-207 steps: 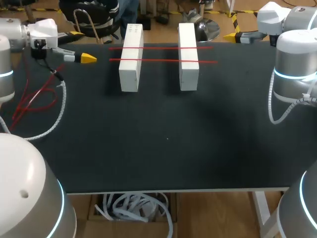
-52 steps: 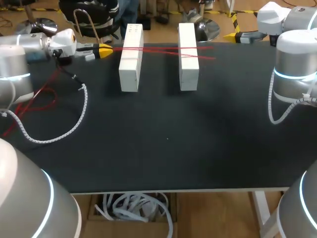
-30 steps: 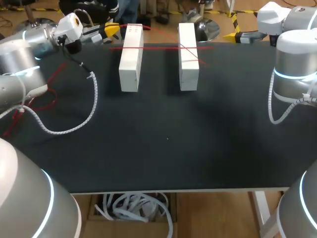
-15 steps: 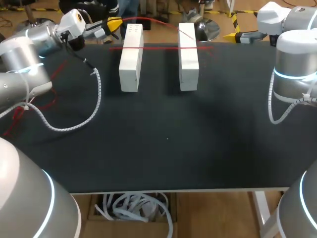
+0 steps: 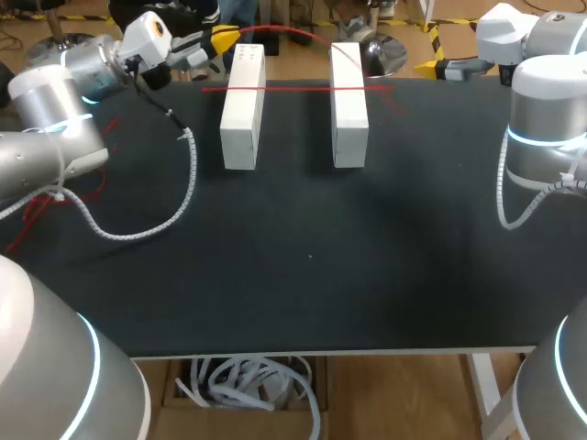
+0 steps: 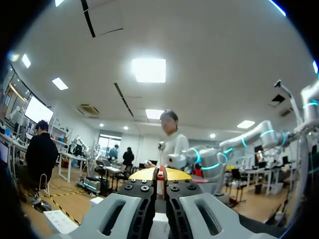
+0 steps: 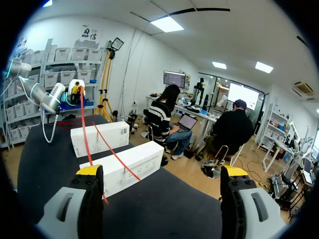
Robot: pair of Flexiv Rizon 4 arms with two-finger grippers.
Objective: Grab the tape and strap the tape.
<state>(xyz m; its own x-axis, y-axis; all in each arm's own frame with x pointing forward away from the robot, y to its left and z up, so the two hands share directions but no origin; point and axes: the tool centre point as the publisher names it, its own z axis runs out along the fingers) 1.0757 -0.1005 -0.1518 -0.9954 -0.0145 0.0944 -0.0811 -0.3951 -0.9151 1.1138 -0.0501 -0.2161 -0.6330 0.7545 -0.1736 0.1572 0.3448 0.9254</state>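
Observation:
Two white blocks (image 5: 243, 105) (image 5: 348, 105) stand side by side at the far end of the black table (image 5: 303, 257). One red tape (image 5: 293, 89) lies flat across both. A second red tape (image 5: 293, 30) arcs above them from the right block to my left gripper (image 5: 220, 38), which is shut on its end above the far end of the left block. The left wrist view shows its yellow tips (image 6: 159, 174) pinching the red strand (image 6: 160, 175). My right gripper (image 5: 431, 66) hangs open at the far right edge; ahead of it (image 7: 162, 172) lie both blocks (image 7: 99, 137) and the lifted tape (image 7: 85, 134).
A grey coiled cable (image 5: 174, 202) from my left arm and loose red strands trail over the table's left part. The near half of the table carries nothing but a tiny speck (image 5: 310, 258).
My left gripper has risen and moved right and farther back with the tape end, lifting that tape off the blocks into an arc. The right arm has stayed still.

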